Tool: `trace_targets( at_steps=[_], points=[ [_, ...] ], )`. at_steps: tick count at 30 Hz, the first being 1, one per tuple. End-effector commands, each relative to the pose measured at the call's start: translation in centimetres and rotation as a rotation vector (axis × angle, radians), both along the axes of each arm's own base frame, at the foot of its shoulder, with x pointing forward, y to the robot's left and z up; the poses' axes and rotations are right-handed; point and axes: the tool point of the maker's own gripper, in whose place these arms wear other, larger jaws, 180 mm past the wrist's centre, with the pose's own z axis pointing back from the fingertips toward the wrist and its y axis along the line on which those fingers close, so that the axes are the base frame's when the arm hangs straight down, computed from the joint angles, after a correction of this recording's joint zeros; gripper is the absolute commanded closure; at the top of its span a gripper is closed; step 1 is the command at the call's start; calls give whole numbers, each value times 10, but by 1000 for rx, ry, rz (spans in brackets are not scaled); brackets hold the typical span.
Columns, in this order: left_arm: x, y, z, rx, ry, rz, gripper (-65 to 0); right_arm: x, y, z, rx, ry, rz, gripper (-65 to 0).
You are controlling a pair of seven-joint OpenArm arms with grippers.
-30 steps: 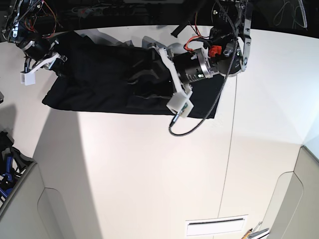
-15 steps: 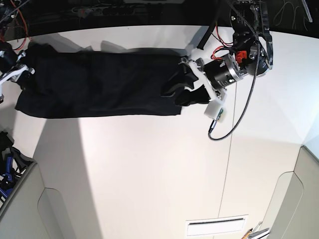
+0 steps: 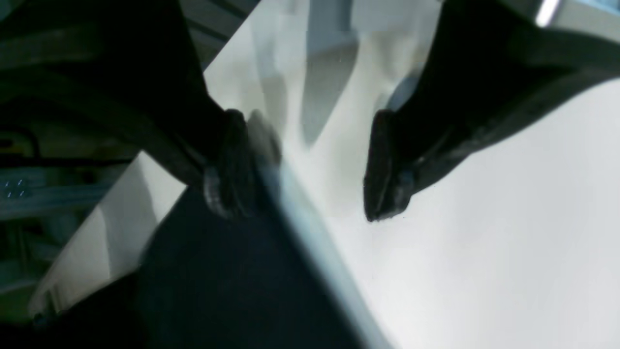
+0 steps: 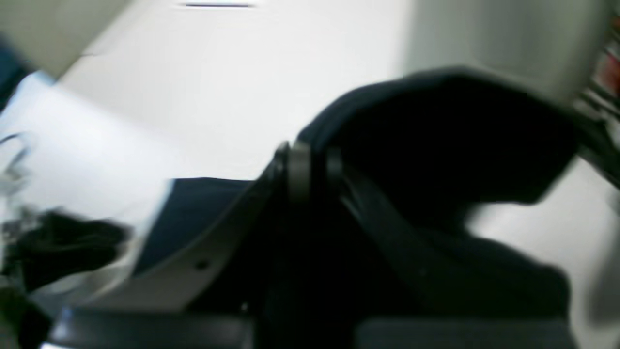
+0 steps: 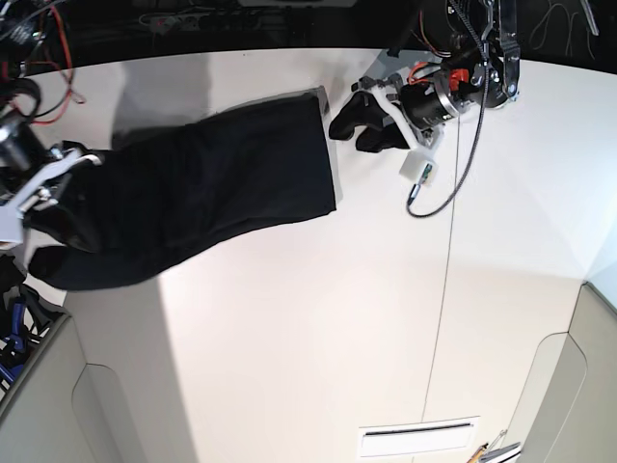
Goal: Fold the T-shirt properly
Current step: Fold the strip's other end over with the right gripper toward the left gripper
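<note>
So the big change over the last second: our left gripper (image 5: 349, 118) has moved away from the T-shirt (image 5: 202, 198). Half a second back it was already open by the cloth at that end, and now it sits just off the shirt's square edge with its jaws spread wide and nothing between them. Meanwhile the shirt has slid toward our right arm's side of the table (image 5: 318, 318) and now lies as a long dark band slanting down to the table's edge. The right gripper (image 5: 48, 178) is clamped tight on the cloth at that far end, so we're basically lifting the shirt's end with one arm. Our guess is that this is a lift before the next fold, not a finished fold yet. View differences: the base camera gives us the whole layout, and you can see the left gripper's open jaws there. The left wrist view shows both fingertips (image 3: 382, 169) well apart over bare table, cloth only below them. The right wrist view is blurry, but the closed fingers (image 4: 310, 165) do show dark fabric bunched up around them.
</note>
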Motion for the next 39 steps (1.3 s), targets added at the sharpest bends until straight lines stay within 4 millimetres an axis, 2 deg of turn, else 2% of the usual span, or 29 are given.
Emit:
trace_targets(
  at_steps=[1,4,8,12,14,15,16,17,22,26,30,34,39],
  points=[
    [0,-1,-1,-6,2,-1,-390,2,17,13,14,-55,45,0],
    [-2,-2,-8,-26,21,12,-390,-2,68,3,62,-26,161,0],
    [-2,-3,-8,-34,21,16,-390,-13,133,-19,90,45,297,0],
    [-1,-4,-6,-48,19,20,-391,-25,182,-47,90,130,400,-3],
    [0,-5,-3,-64,16,24,-391,-31,197,-61,95,170,443,-225],
    [0,-6,-2,-75,18,24,-391,-35,205,-66,104,185,466,-317],
    [2,-6,0,-87,14,27,-391,-38,212,-70,113,198,487,-382],
    [2,-7,1,-99,16,28,-390,-42,218,-71,118,206,509,-411],
    [10,-8,16,-140,-15,38,-390,-58,247,-56,158,179,612,-411],
    [20,2,34,-136,-66,50,-390,-62,254,-31,161,104,641,-411],
    [26,24,57,-97,-120,72,-391,-53,241,-10,97,15,591,-411],
    [24,30,84,-145,-165,63,-390,-38,213,-25,4,50,473,-411],
    [20,32,81,-133,-155,59,-390,-47,182,-52,-55,153,408,-411]
  ],
)
